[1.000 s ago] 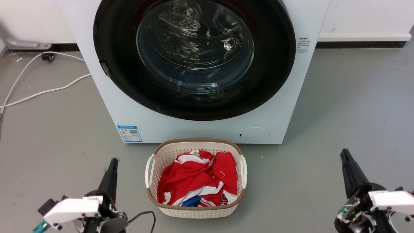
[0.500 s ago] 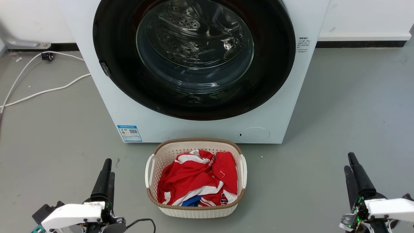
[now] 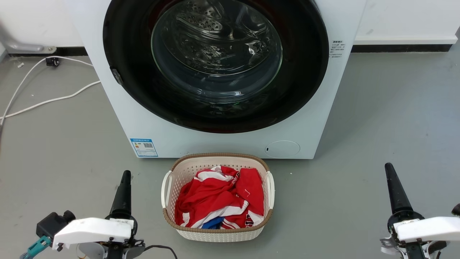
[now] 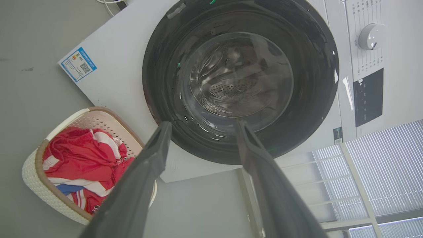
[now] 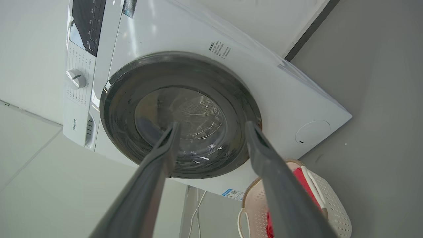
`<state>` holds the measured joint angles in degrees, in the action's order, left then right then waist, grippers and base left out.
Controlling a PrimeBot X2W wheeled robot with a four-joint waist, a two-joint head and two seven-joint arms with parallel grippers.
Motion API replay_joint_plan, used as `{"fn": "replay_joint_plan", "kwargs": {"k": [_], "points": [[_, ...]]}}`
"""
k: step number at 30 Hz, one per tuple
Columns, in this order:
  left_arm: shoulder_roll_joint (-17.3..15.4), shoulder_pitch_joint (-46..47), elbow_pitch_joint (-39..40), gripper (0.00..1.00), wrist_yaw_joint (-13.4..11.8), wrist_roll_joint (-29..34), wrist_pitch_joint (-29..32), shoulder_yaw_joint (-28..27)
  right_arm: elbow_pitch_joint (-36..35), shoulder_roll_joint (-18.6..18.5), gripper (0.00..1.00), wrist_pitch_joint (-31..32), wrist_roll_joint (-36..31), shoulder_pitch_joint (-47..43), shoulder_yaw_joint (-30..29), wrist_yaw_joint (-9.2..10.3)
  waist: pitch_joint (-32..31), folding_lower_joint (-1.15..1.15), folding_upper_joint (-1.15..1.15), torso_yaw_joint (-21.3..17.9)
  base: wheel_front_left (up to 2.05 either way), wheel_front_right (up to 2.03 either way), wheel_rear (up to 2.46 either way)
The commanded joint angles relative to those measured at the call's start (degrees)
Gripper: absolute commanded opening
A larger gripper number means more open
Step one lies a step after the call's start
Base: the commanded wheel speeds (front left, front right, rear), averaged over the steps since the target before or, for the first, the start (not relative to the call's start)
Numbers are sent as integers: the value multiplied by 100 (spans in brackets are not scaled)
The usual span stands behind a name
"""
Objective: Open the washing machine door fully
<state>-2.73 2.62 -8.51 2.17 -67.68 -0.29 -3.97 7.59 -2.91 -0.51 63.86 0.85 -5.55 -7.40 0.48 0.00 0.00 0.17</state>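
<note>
My left gripper [image 4: 203,124] is spread wide and has hold of nothing; past its tips I see the door [image 4: 158,82], well apart from them. My right gripper [image 5: 212,123] is spread about as wide and is bare too, and the same door lies beyond the gap between its fingers, also well apart. Neither pair touches anything.

The door sits flat against the front of the washer [image 3: 129,111], its black ring flush all round and the glass bowl in the middle showing the holed steel drum behind it. From my head, the washer stands ahead of both grippers and between them.

A basket [image 3: 219,157] rests on the floor [image 3: 377,118] between my two grippers, nearer the washer than my fingertips and close to its foot. Red and white clothes [image 3: 215,201] lie heaped in it. Low on the washer front, a blue label [image 3: 143,147] is on my left gripper's side and a round cap [image 3: 283,149] on my right gripper's side. White cables [image 3: 54,99] trail over the floor beyond my left fingers.
</note>
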Motion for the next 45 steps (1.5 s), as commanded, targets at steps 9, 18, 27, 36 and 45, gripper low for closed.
{"fn": "replay_joint_plan", "kwargs": {"k": [9, 18, 27, 36, 45], "points": [[-12, -38, 258, 100, -231, 1169, -228, 227, -379, -8, 100, -221, -1347, -56, 128, -10, 0, 0, 0, 13, 0, 0, 0], [-13, -105, 362, 100, -384, 2083, -410, 377, -521, -7, 100, -396, -2271, -174, 184, -10, -16, 0, 0, 26, 0, 0, 0], [-17, -185, 472, 100, -418, 2816, -575, 497, -631, -5, 100, -560, -2954, -288, 210, -11, -40, 0, 0, 36, 0, 0, 0], [-18, -271, 544, 100, -432, 3445, -723, 612, -746, -4, 100, -711, -3579, -401, 234, -11, -44, 0, 0, 49, 0, 0, 0], [-18, -327, 599, 100, -455, 4023, -863, 707, -848, -3, 100, -846, -4129, -483, 252, -12, -50, 0, 0, 61, 0, 0, 0]]}}
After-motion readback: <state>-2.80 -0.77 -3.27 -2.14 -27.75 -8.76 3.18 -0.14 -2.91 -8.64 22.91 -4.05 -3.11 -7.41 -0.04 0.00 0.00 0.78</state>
